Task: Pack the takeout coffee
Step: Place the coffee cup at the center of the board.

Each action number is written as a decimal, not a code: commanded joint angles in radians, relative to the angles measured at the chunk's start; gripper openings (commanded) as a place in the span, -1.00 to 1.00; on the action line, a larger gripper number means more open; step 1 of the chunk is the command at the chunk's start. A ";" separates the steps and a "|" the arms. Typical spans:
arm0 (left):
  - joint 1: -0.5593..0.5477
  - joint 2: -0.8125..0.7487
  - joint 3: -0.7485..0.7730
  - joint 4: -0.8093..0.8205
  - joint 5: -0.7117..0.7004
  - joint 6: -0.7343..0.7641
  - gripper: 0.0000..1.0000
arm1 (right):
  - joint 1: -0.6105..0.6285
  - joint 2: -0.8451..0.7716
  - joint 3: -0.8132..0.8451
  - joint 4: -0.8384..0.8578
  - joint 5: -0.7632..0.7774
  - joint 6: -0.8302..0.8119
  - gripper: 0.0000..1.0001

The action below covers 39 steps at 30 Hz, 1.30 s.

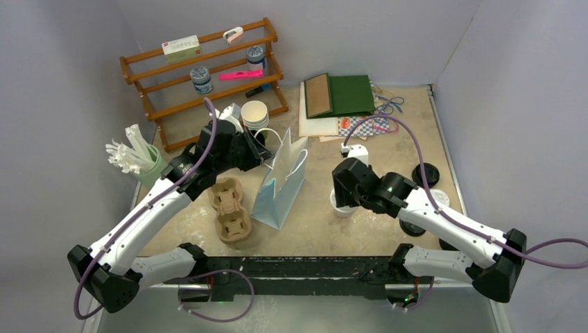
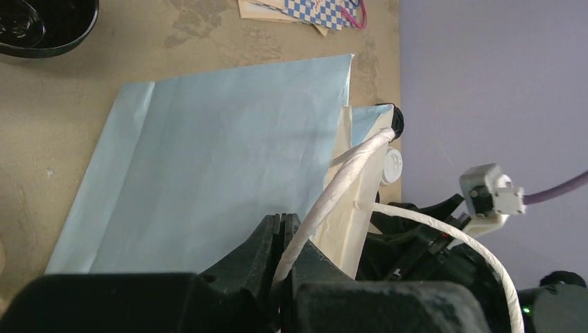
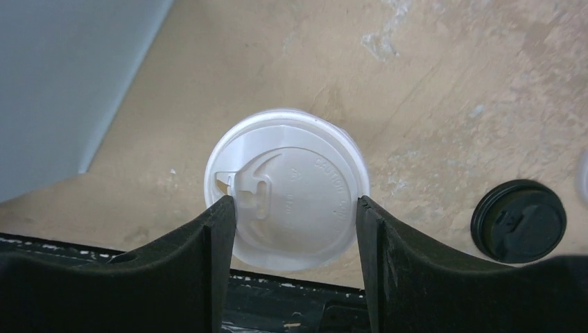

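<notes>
Tabletop (image 1: 315,225): beige and mottled, with pale grey walls around it.
White-lidded cup (image 3: 291,173): upright on the surface, right of the bag, between the right arm's fingers.
Right gripper (image 3: 295,208): closed on that cup, one finger against each side at the lid rim.
Loose black lids: lie apart, untouched.
Blue paper bag (image 1: 281,184): upright, mouth open, between the arms.
Left gripper (image 2: 286,232): clamped on the bag's rope handle (image 2: 347,173).
Pulp carrier (image 1: 231,208): just left of the bag.

On the beige counter (image 1: 312,229) are a blue paper bag (image 1: 281,187), a brown carrier (image 1: 230,210), a white-lidded cup (image 3: 288,187) and loose black lids (image 3: 519,220).
</notes>
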 commanded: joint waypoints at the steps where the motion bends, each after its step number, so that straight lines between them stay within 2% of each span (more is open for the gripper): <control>1: 0.006 -0.028 0.037 -0.006 -0.017 0.021 -1.00 | -0.001 -0.028 -0.092 0.192 -0.010 0.071 0.20; 6: 0.006 -0.035 0.037 -0.012 -0.016 0.022 -1.00 | 0.000 -0.009 -0.168 0.253 -0.007 0.069 0.25; 11: 0.007 -0.039 0.034 -0.013 -0.022 0.025 -1.00 | 0.000 -0.024 -0.193 0.271 -0.010 0.070 0.56; 16: 0.006 -0.024 0.034 -0.003 -0.008 0.029 -1.00 | 0.000 -0.008 -0.190 0.262 -0.022 0.064 0.64; 20: 0.008 -0.017 0.036 0.005 -0.005 0.034 -1.00 | 0.000 -0.003 -0.175 0.252 -0.026 0.060 0.95; 34: 0.018 0.004 0.042 0.024 0.017 0.048 -1.00 | -0.001 0.117 -0.088 0.157 0.041 0.040 0.97; 39: 0.024 0.006 0.045 0.023 0.018 0.054 -1.00 | 0.000 0.121 -0.076 0.159 0.049 0.039 0.84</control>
